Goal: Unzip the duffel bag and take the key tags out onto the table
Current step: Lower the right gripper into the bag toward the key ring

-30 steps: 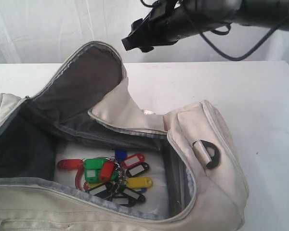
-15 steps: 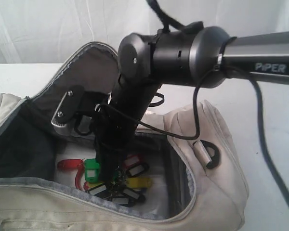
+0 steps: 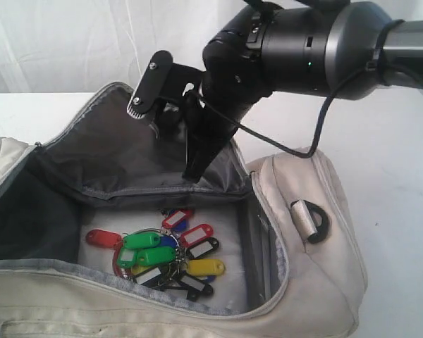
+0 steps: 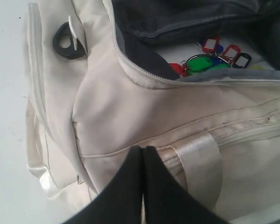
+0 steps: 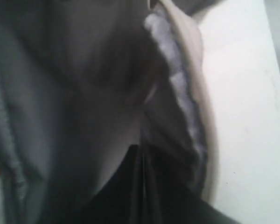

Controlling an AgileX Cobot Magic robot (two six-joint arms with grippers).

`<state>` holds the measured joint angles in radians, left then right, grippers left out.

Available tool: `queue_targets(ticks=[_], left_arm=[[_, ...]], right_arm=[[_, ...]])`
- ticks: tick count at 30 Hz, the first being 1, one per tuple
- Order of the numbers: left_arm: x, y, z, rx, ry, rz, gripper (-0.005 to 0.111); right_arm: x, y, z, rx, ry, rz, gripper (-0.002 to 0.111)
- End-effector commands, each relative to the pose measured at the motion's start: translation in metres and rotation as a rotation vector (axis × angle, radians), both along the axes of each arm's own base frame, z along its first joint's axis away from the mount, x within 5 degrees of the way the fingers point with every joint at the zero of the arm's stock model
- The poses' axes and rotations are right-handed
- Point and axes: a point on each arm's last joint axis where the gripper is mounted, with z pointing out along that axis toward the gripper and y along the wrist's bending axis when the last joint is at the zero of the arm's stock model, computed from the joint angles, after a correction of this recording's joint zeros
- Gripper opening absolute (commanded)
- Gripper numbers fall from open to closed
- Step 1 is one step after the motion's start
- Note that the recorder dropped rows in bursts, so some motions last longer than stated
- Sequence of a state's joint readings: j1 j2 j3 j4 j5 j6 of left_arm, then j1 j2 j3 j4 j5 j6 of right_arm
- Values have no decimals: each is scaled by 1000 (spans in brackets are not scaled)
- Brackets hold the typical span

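Note:
The cream duffel bag (image 3: 303, 282) lies unzipped on the white table (image 3: 381, 141), its dark grey lining (image 3: 106, 155) showing. The key tags (image 3: 166, 253), a bunch in red, green, yellow, blue and black, rest on the bag's floor. My right gripper (image 3: 193, 172) hangs shut above them, its tips against the lining flap, with nothing visible between the fingers. In the right wrist view the right gripper (image 5: 141, 147) shows blurred before dark fabric. My left gripper (image 4: 142, 148) is shut, close over the bag's outer side (image 4: 130, 102) beside a webbing strap (image 4: 198, 163). The tags (image 4: 205, 60) show through the opening.
A black D-ring (image 3: 314, 225) sits on the bag's right end, a different one from the D-ring (image 4: 65, 42) in the left wrist view. The right arm's dark body (image 3: 303, 49) hangs over the bag's far side. A white curtain (image 3: 56, 42) backs the table.
My right gripper dropped into the bag among the tags, shut, then rose to the lining flap without them. The tags shifted slightly. The raised flap now lies lower.

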<state>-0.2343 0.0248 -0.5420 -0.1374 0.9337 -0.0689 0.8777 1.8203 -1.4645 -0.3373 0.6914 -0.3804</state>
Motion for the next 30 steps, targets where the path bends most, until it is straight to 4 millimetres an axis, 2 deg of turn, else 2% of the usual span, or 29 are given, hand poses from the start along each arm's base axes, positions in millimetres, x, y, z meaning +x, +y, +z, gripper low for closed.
queue_targets(ticks=[1,4,7,11,12,13,14,15,16,18,20,22,26,27,30], left_arm=[[-1,-1,-2,-13,11,-5,0],[-1,-1,-2,-13,11,-5,0],[-1,-1,-2,-13,11,-5,0],[-1,-1,-2,-13,11,-5,0],[-1,-1,-2,-13,11,-5,0],[-1,-1,-2,-13,11,-5,0],[-1,-1,-2,-13,11,-5,0],[-1,-1,-2,-13,11,-5,0],[-1,-1,-2,-13,11,-5,0],[-1,-1,-2,-13,11,-5,0],[-1,-1,-2,-13,11,-5,0],[-1,-1,-2,-13,11,-5,0],[-1,-1,-2,-13,11,-5,0],[-1,-1,-2,-13,11,-5,0],[-1,-1,-2,-13,11,-5,0]], right_arm=[[34,-17,-12,112,11,-196,2],[48,-31,-24,132,64,-331,2],[50,-40,-28,113,111,-416,2],[42,-42,-11,159,140,-408,1],[34,-40,6,222,143,-343,0],[31,-40,14,253,142,-318,0],[21,-40,33,338,166,-282,0],[15,-40,40,373,200,-265,0],[1,-39,47,403,317,-233,0],[-19,-40,43,317,499,-145,0],[-27,-41,35,246,583,-108,1],[-28,-39,25,265,656,-178,10],[-41,-28,-8,317,933,-246,44],[-43,-24,-17,296,957,-249,54],[-44,-18,-29,278,951,-254,67]])
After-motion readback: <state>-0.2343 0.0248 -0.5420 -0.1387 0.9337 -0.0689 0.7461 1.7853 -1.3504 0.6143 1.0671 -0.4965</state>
